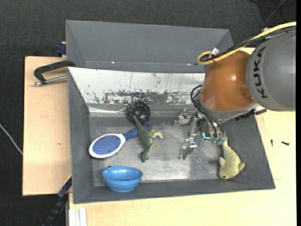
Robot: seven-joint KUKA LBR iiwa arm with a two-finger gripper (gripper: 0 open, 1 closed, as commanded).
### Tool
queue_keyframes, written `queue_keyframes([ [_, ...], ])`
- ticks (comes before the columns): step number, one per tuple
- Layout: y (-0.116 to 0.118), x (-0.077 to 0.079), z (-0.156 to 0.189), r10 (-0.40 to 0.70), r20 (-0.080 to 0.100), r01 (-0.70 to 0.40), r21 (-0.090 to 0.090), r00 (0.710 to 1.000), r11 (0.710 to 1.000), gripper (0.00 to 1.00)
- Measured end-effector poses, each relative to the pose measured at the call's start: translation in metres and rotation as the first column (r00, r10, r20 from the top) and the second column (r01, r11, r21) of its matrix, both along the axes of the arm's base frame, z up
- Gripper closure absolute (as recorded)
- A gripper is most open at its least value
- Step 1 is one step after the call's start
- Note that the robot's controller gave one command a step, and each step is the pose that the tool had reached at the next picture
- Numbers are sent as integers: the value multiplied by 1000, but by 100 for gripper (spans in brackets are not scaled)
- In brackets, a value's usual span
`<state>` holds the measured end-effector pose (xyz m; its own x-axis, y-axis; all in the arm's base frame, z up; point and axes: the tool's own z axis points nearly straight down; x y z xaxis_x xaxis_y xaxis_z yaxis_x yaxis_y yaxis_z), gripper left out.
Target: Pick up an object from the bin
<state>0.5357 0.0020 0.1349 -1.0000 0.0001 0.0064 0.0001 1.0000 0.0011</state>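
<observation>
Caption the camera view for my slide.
Gripper low in the bin, between green dinosaur and yellow plush; brush and blue bowl at the view's left.

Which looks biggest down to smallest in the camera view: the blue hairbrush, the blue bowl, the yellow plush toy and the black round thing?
1. Blue hairbrush, longest with its handle.
2. Blue bowl and yellow plush toy, too alike to rank.
3. Black round thing, clearly smallest.

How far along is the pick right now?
Nothing looks picked yet. The gripper is down in the bin, over bare floor between the green dinosaur and the yellowish plush toy, with nothing visibly in it. Closing on one thing and lifting remain.
</observation>
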Motion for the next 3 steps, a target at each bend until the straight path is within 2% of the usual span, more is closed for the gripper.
queue_keyframes([
  [1,61,27,-64,52,13,-52,-3,999,999,0],
  [2,61,28,-60,51,20,-51,0,999,999,100],
  [3,51,18,71,384,18,-384,-4,923,923,100],
])
